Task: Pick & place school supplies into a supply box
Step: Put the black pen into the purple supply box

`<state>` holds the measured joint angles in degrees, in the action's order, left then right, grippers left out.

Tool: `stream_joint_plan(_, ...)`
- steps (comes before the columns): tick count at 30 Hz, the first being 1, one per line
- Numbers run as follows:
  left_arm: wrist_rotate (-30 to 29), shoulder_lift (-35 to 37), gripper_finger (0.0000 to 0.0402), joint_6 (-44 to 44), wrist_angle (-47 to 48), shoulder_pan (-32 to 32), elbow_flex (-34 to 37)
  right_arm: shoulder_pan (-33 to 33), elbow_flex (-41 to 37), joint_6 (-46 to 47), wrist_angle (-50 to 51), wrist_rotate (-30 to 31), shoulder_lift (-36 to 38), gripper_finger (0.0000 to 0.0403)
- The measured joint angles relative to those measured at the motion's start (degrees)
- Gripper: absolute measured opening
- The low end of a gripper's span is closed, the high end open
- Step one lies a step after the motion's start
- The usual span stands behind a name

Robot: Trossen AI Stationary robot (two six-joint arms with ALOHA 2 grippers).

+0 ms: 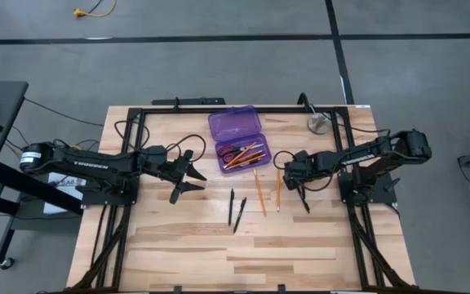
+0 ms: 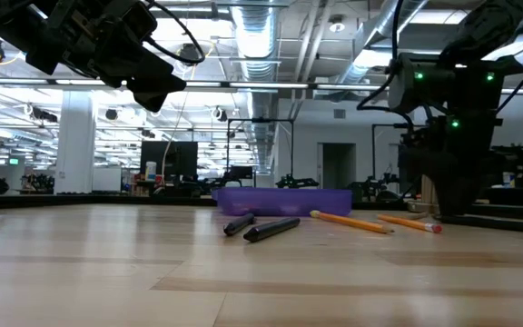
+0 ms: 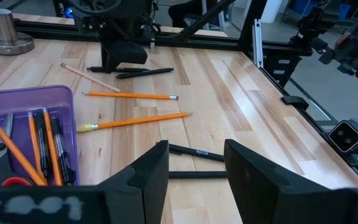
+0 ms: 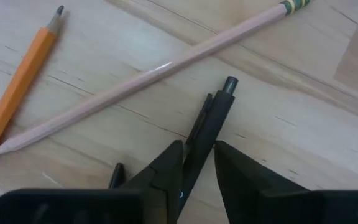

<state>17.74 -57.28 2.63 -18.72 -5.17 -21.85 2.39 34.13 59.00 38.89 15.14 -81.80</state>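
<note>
Two black pens (image 2: pixel 260 226) lie nearest the low cam, side by side on the table (image 1: pixel 178 253), fwd of the L gripper (image 1: pixel 188 173), which hangs above the wood w/ fingers (image 3: pixel 153 173) spread, nothing between them. Past those pens, two orange pencils (image 1: pixel 268 193) lie loose betw. the two grippers, just left of the R gripper (image 4: pixel 199 157). R gripper is down at the table, its fingers (image 4: pixel 166 167) closing around a black pen (image 4: pixel 211 123) on both sides; a pale pencil (image 4: pixel 148 76) lies just ahead of that pen's tip. Farther back, betw. the arms, sits the purple box (image 1: pixel 236 137), open, holding orange pencils, dark pens & red-handled scissors (image 1: pixel 232 153). Beyond the R gripper, near the table's far edge, sits a grey metal disc (image 1: pixel 317 123).
</note>
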Motion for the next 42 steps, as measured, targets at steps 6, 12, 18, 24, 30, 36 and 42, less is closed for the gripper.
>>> stream_joint_plan(6, 0.0, 0.0, 0.0144, 0.0, 0.0, 0.0, 0.0, 0.0, 0.0, 0.0, 1.2, 0.1, 0.0, 0.0065)
stream_joint_plan(12, 0.0, 0.0, 0.0144, 0.0, 0.0, 0.0, 0.0, 0.0, 0.0, 0.1, 2.0, 0.3, 0.0, 0.0042)
stream_joint_plan(18, 0.0, 0.0, 0.0144, 0.0, 0.0, 0.0, 0.0, 0.0, 0.0, 1.0, 2.4, 0.6, 0.0, 0.0015)
stream_joint_plan(24, 0.0, 0.0, 0.0144, 0.0, 0.0, 0.0, 0.0, 0.0, 0.0, 2.2, 2.7, 0.8, 0.0, 0.0013)
stream_joint_plan(30, 0.0, 0.0, 0.0144, 0.0, 0.0, 0.0, 0.0, 0.0, 0.2, 3.5, 5.4, 1.4, 0.1, 0.0011)
stream_joint_plan(36, 0.0, 0.0, 0.0144, 0.0, 0.0, 0.0, 0.0, 0.0, 3.2, 4.6, 12.8, 2.8, 0.0, 0.0011)
stream_joint_plan(42, 0.0, 0.0, 0.0144, 0.0, 0.0, 0.0, 0.0, 0.0, 6.9, 4.0, 16.7, 5.0, 0.1, 0.0010)
